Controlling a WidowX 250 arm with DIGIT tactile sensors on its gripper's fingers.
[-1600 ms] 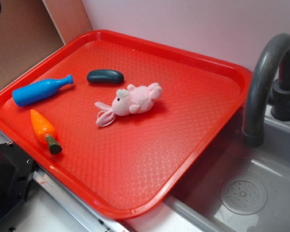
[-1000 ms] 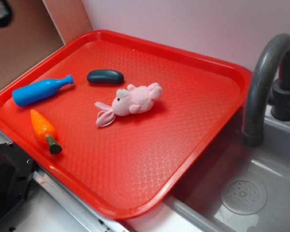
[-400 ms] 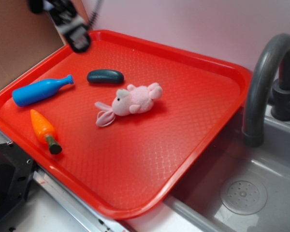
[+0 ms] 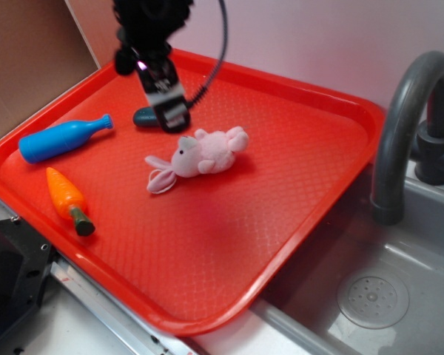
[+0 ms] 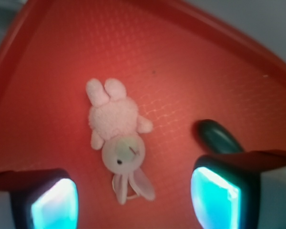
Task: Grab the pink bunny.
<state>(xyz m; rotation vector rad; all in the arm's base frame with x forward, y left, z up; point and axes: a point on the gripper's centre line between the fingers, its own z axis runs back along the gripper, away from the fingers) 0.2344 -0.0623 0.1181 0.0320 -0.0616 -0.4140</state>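
The pink bunny lies on its side near the middle of the red tray, ears pointing to the tray's front left. My gripper hangs just behind and left of it, above the tray and apart from the plush. In the wrist view the bunny lies ahead of the gripper, its ears reaching into the gap between the two spread fingers. The gripper is open and holds nothing.
A dark green oval toy sits right beside the gripper, partly hidden by it, and shows by the right finger. A blue bottle and an orange carrot lie at the tray's left. A grey faucet and sink stand to the right.
The gripper has come in from the upper left corner and dropped toward the tray, ending next to the bunny. The bunny and the other toys have not moved.
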